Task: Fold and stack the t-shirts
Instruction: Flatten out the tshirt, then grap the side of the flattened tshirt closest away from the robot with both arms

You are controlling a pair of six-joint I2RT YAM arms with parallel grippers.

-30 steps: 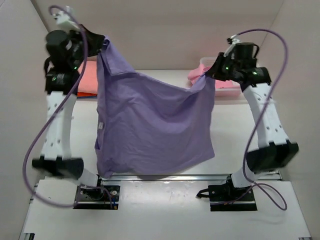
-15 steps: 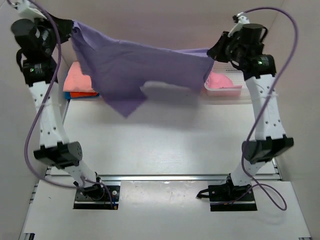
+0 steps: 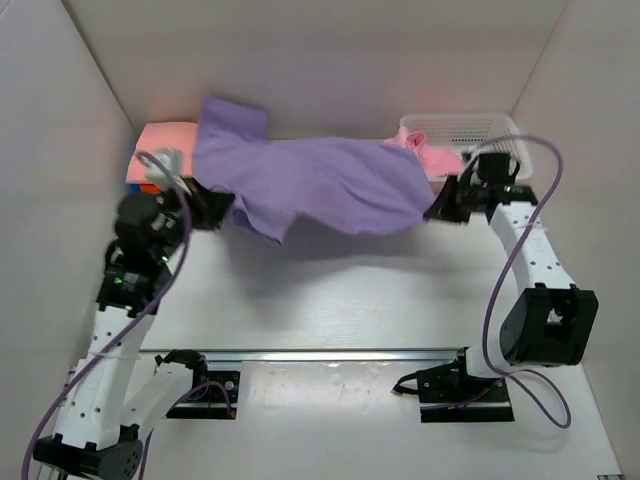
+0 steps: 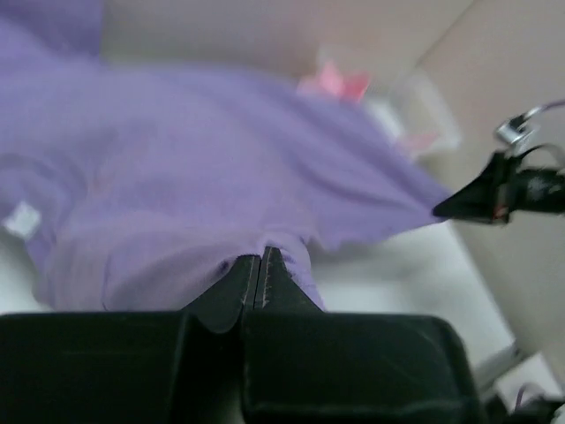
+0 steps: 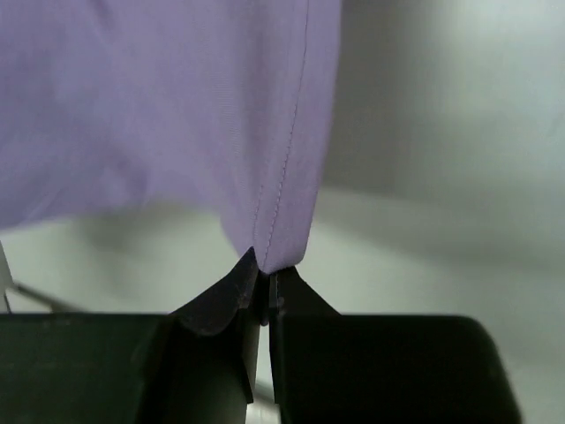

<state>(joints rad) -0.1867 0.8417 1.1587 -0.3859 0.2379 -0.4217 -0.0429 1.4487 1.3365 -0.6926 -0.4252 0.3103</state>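
Both arms have dropped from their high lift, so the lavender-purple t-shirt (image 3: pixel 320 185) now hangs low over the far side of the table (image 3: pixel 330 290).

The left gripper (image 4: pixel 259 269) and the right gripper (image 5: pixel 262 283) are each pinched closed on a thin bit of its edge, holding it stretched left to right, billowed rather than flat. Its far-left flap overlaps the salmon-pink t-shirt (image 3: pixel 160 138); whether they touch cannot be told. Its right end is near the white mesh basket (image 3: pixel 480 125) holding a light pink t-shirt (image 3: pixel 428 152). Such shallow pinches could slip under tension, or the cloth could land rumpled and drag the folded one. A small white tag (image 4: pixel 22 219) is too blurred to read, and no other writing shows.
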